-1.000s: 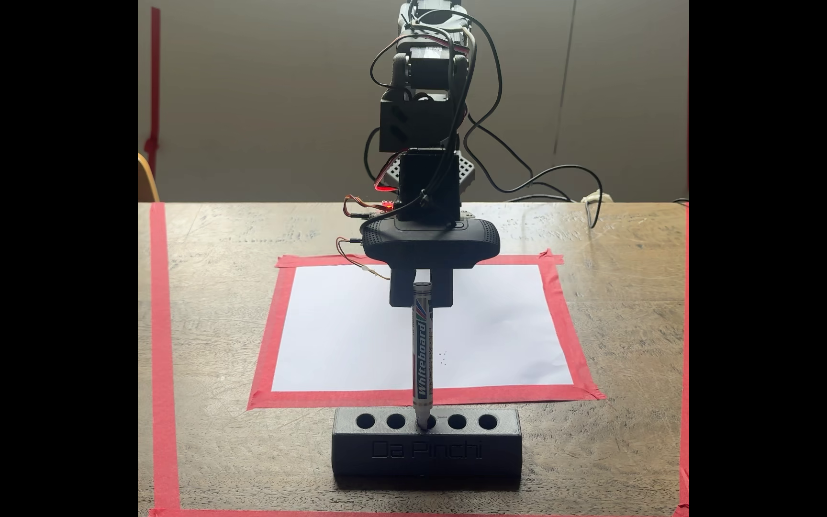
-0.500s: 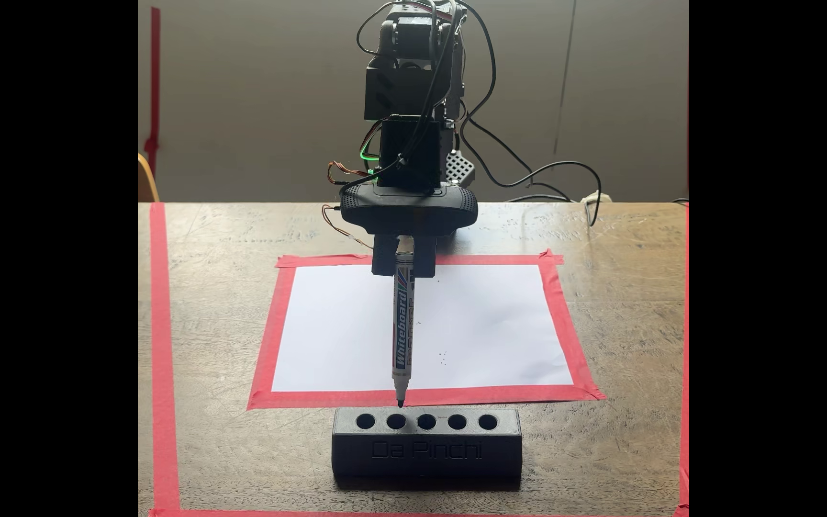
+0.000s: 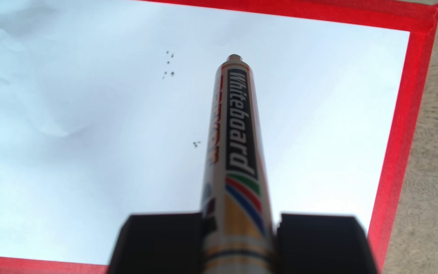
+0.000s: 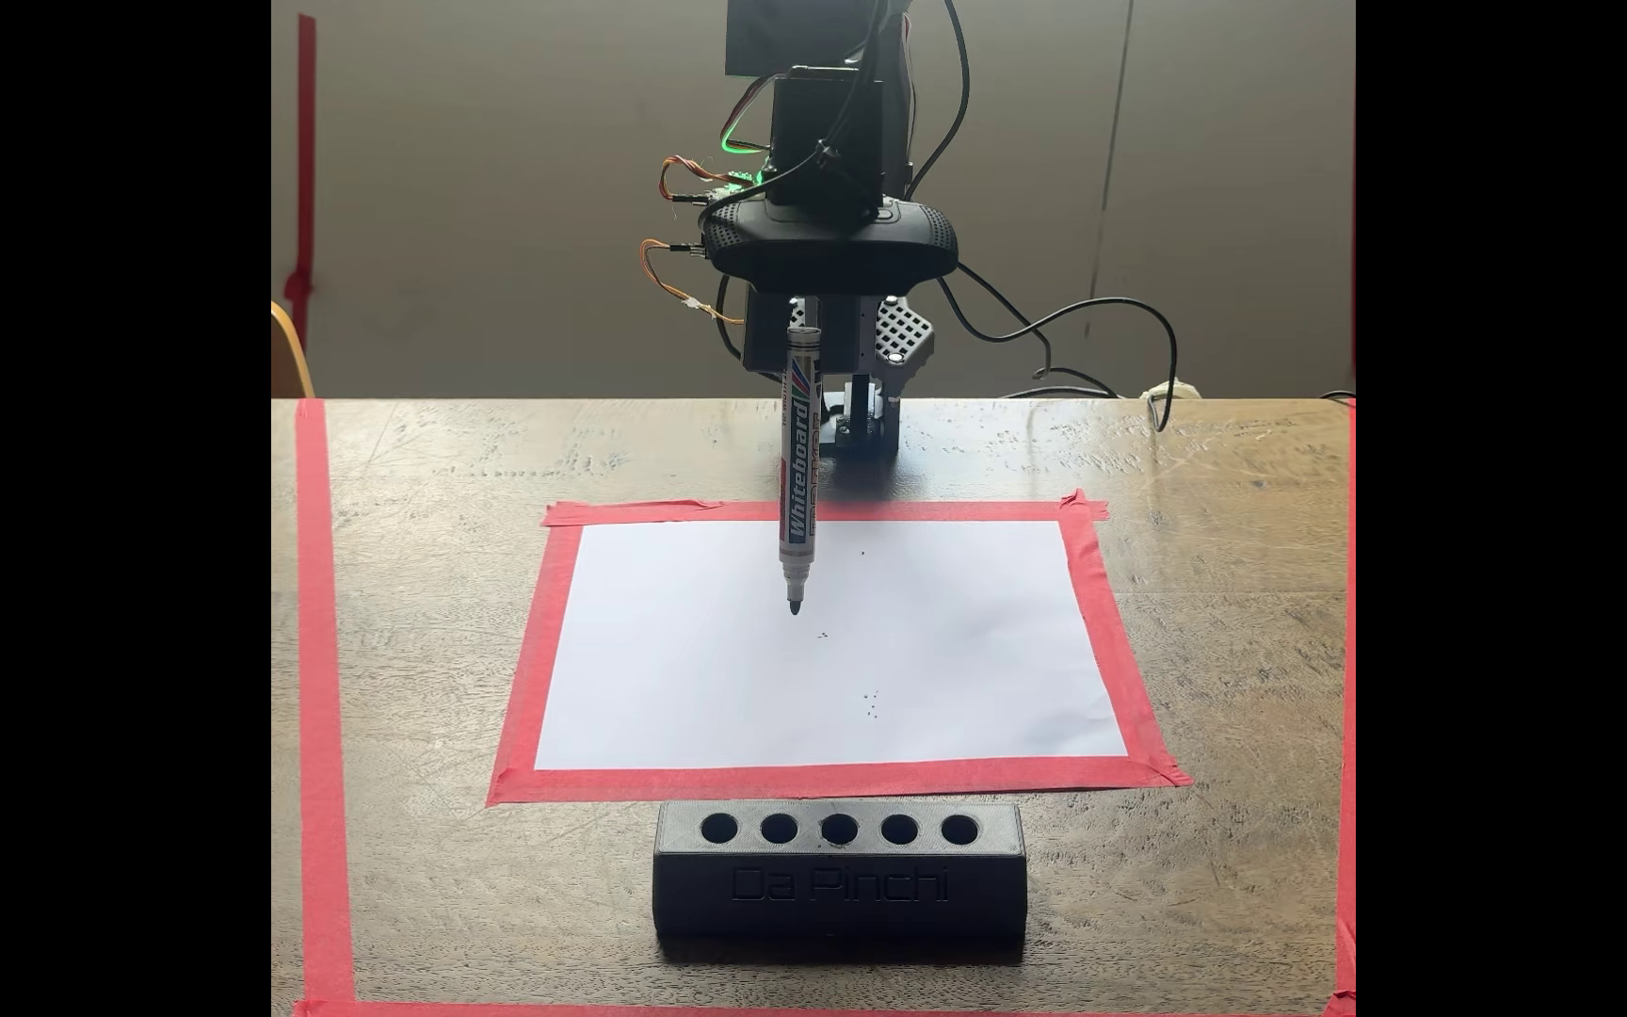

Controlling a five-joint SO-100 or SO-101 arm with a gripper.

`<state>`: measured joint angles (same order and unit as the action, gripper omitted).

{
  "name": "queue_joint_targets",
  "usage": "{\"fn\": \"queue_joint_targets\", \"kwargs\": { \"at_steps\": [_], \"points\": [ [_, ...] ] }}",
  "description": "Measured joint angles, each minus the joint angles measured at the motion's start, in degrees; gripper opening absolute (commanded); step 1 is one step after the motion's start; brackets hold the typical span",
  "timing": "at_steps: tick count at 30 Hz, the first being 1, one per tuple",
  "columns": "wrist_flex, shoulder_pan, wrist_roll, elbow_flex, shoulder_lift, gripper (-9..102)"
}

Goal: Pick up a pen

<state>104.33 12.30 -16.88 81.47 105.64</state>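
- The pen [image 4: 800, 460] hangs upright from my grip, tip down, clear of the table [image 4: 428, 626]; in the fixed view its black tip hovers over the upper middle of the white paper [image 4: 692, 685], not touching it as far as I can judge.
- My gripper [image 3: 239, 245] is clamped on the pen near its top end: in the wrist view a black finger [image 3: 160, 242] sits at about 9 o'clock of the barrel and the other at 3 o'clock, both pressed against it.
- The pen holder [image 4: 839, 880], a black block with five holes, sits at 6 o'clock from the paper in the fixed view, and every hole looks vacant. I'd judge the pick as good as done.
- Risk: I hold the pen high up, so the long free length below could swing or slide if my squeeze slackens, dropping the tip onto the paper and marking it.
- Risk: the barrel looks smooth, and a quick arm move could tilt it between my fingers.
- The wrist view shows the finger contact and the small ink dots [image 3: 169, 64] at about 9 and 7 o'clock of the tip, with red tape [image 3: 397, 131] bordering the sheet.
- The fixed view shows the pen's height, the holder and my arm's cables.
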Motion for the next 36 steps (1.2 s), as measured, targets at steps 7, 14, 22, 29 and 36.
{"fn": "queue_joint_targets", "kwargs": {
  "at_steps": [7,14,22,29,36],
  "points": [
    [0.18,-1.76,0.0,15.56,3.52,-1],
    [0.09,-1.23,0.0,18.9,6.59,-1],
    [0.09,-1.41,0.0,18.9,6.59,-1],
    [0.09,-1.41,0.0,18.9,6.59,-1],
    [0.09,-1.41,0.0,18.9,6.59,-1]
  ]
}}
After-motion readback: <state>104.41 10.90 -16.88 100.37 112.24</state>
